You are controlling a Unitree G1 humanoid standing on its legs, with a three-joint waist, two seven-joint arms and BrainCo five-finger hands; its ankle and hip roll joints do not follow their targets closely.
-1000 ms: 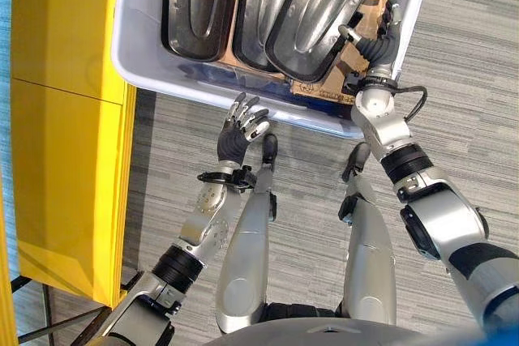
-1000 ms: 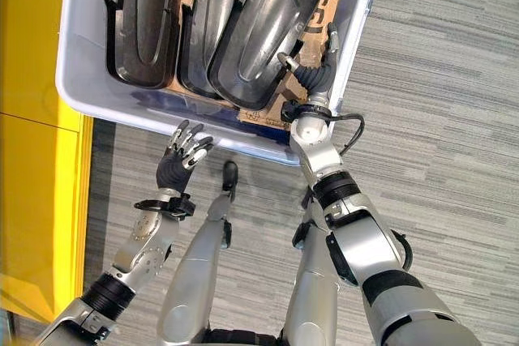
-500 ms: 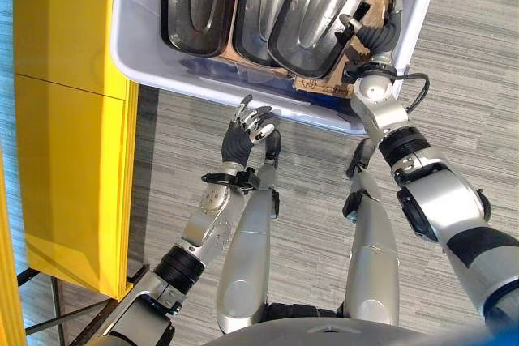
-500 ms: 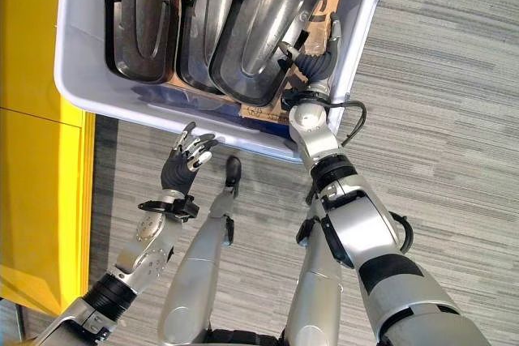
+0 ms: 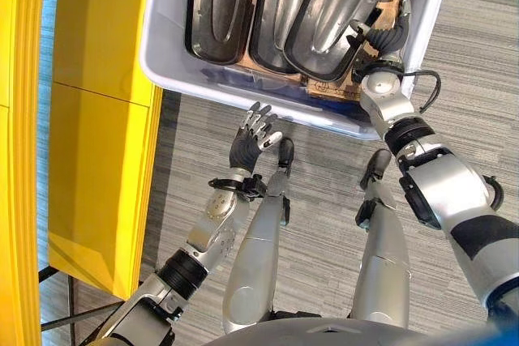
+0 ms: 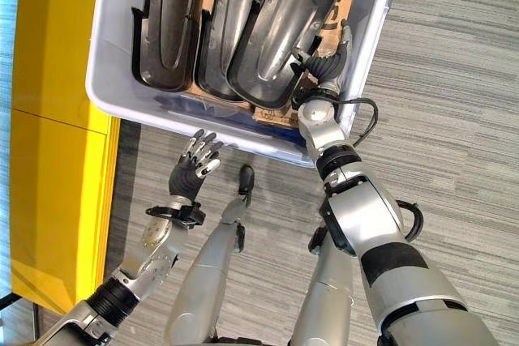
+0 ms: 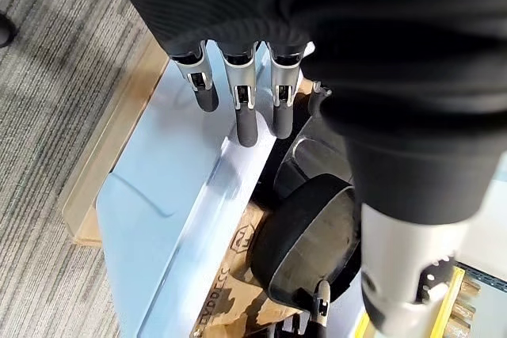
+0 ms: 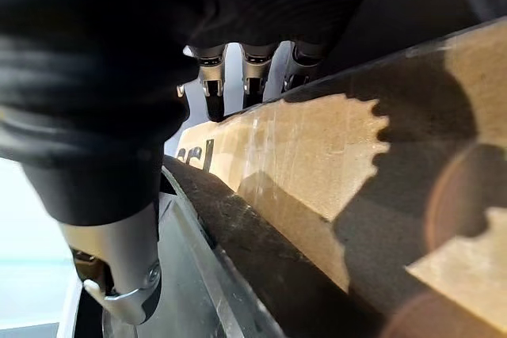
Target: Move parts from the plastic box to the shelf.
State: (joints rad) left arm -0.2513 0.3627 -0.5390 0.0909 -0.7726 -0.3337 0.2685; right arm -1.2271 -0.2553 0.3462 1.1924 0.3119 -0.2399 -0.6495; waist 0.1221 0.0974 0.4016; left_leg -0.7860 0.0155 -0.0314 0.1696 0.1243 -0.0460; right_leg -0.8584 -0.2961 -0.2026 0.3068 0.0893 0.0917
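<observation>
Your right robot hand (image 5: 388,36) reaches inside the plastic box (image 5: 166,62) at its right corner. Its thumb lies over the edge of the rightmost black part (image 5: 336,6) and its fingers (image 8: 252,77) go down the other side of that edge, next to the brown cardboard (image 8: 317,164) lining the box, so it is open around that part's edge, not yet pinching it. Your left robot hand (image 5: 250,140) hovers over the grey carpet floor (image 5: 324,192) just outside the box's near wall, its fingers loosely spread and holding nothing. Three black moulded parts lie side by side in the box: the left part (image 5: 220,6), the middle part (image 5: 280,6) and the rightmost one, which overlaps the middle one. The yellow shelf (image 5: 97,160) stands to your left, just beside the box.
</observation>
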